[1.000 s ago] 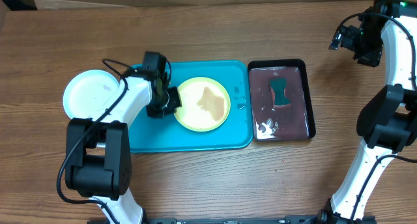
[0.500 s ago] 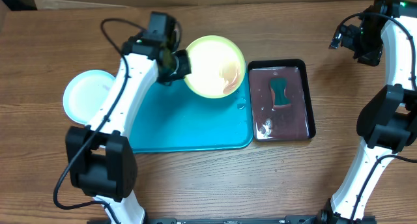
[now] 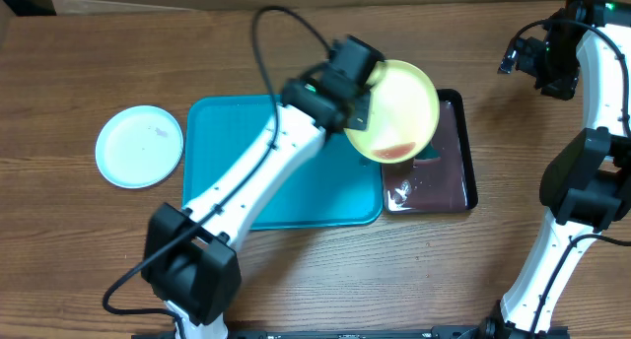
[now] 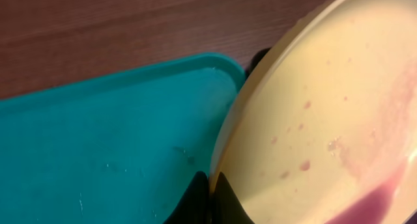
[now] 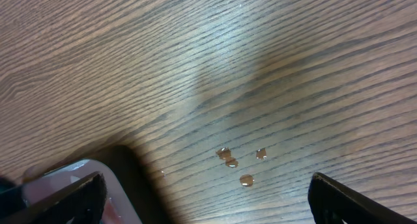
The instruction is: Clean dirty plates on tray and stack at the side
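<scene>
The left tool is clamped narrow on the rim of the yellow-green plate, holding it raised and tilted above the right upper corner of the turquoise tray and the left part of the black tray. Reddish liquid is pooled at the plate's lower edge. A white plate lies on the tabletop, left of the turquoise tray. The right tool stands wide and holds nothing, above brownish drops on the wood.
</scene>
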Motion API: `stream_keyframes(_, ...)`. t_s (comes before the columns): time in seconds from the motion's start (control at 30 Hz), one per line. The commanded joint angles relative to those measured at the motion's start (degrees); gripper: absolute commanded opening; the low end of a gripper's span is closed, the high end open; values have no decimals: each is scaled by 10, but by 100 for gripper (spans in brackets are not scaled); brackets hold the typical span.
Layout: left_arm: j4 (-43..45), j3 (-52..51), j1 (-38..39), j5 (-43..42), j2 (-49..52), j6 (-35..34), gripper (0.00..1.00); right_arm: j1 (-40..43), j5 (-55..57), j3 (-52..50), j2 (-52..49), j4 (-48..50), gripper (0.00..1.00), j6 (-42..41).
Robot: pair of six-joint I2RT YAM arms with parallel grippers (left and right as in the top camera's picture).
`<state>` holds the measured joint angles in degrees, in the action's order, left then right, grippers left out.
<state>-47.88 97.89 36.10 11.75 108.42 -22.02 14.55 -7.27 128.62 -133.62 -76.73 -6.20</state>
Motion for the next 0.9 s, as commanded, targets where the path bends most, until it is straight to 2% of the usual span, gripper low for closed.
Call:
stream_keyframes(0.0,15,16,47,120,3,38,4,2,-5,7,4,2,100,0)
stream_keyframes(0.23,30,16,115,215,3,76,4,2,-5,7,4,2,100,0)
stream_keyframes(0.47,68,16,182,361,3,151,4,2,-5,7,4,2,100,0)
stream_keyframes(0.7,132,16,231,467,3,267,4,2,-5,7,4,2,100,0)
stream_keyframes(0.87,221,17,264,561,3,384,4,2,-5,7,4,2,100,0)
